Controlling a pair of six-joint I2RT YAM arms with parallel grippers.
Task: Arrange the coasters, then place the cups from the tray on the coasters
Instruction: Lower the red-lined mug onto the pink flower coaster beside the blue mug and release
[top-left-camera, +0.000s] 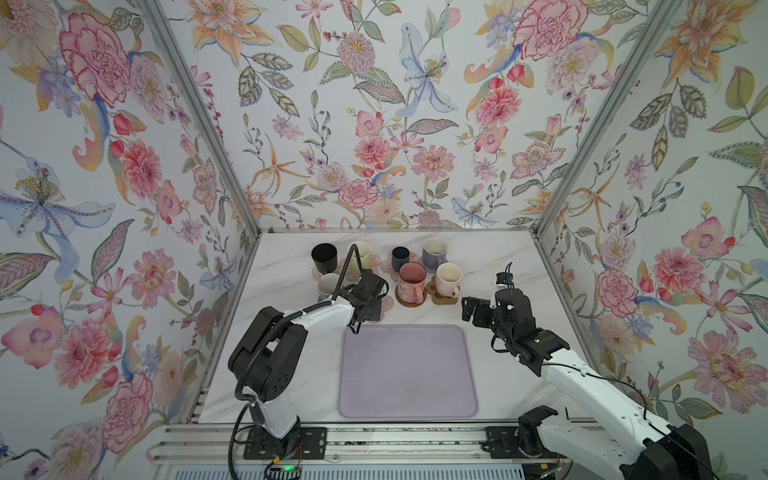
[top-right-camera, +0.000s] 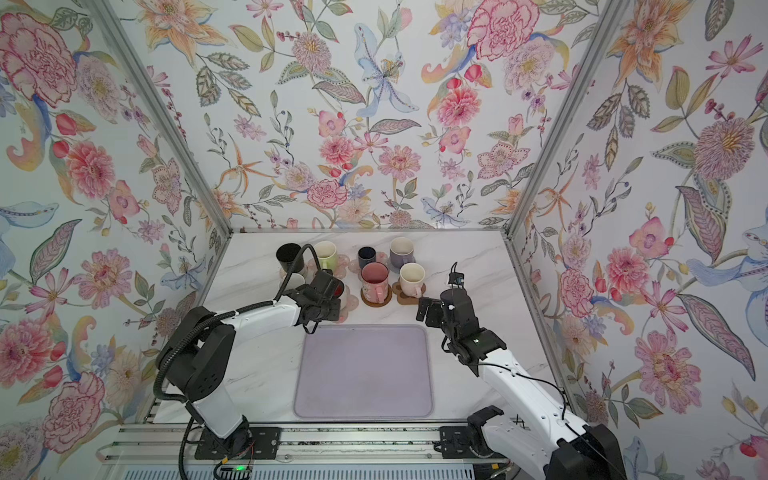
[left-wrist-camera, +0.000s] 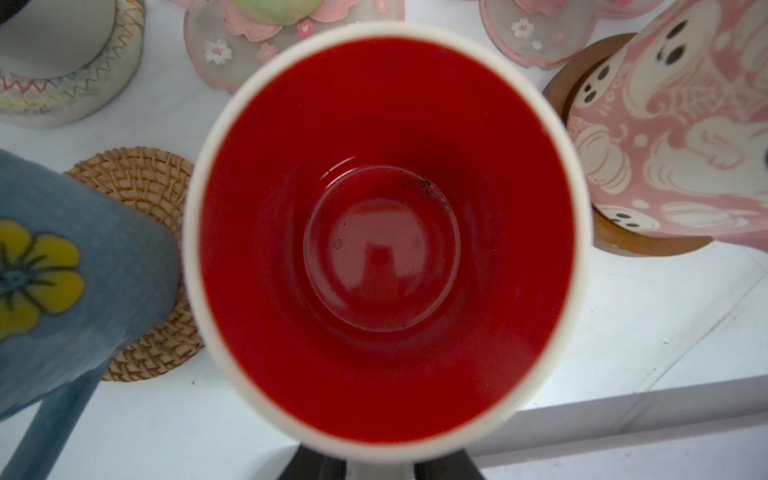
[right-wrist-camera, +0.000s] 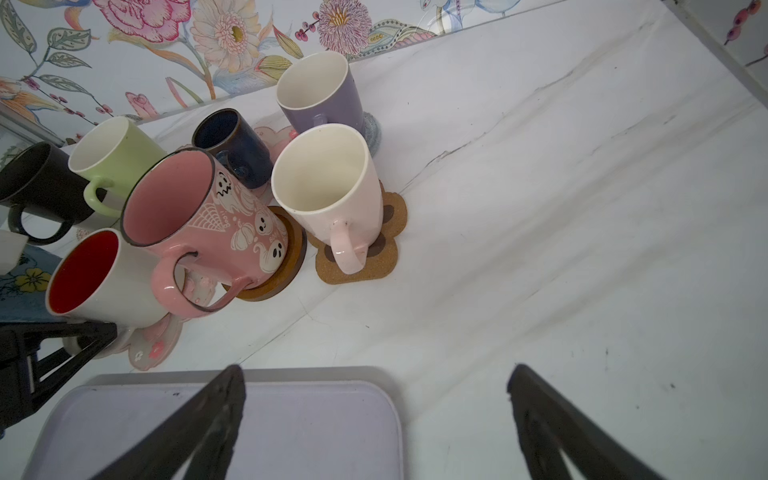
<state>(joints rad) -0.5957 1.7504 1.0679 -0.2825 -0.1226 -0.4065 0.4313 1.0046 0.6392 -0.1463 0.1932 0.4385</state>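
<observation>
While red-inside mug (left-wrist-camera: 386, 241) stands upright, handle (left-wrist-camera: 379, 471) sits between left jaws, clamping unclear; right jaws apart.

In both top views the left pincer (top-left-camera: 369, 309) hides most of the red cup (left-wrist-camera: 386, 249); its hold is unclear.

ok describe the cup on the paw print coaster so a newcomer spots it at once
Find the lavender tray; cups cluster beyond its far edge. In the row nearest the tray, the rightmost is the cream-pink cup. It alone stands on a cork paw-print coaster.
</observation>
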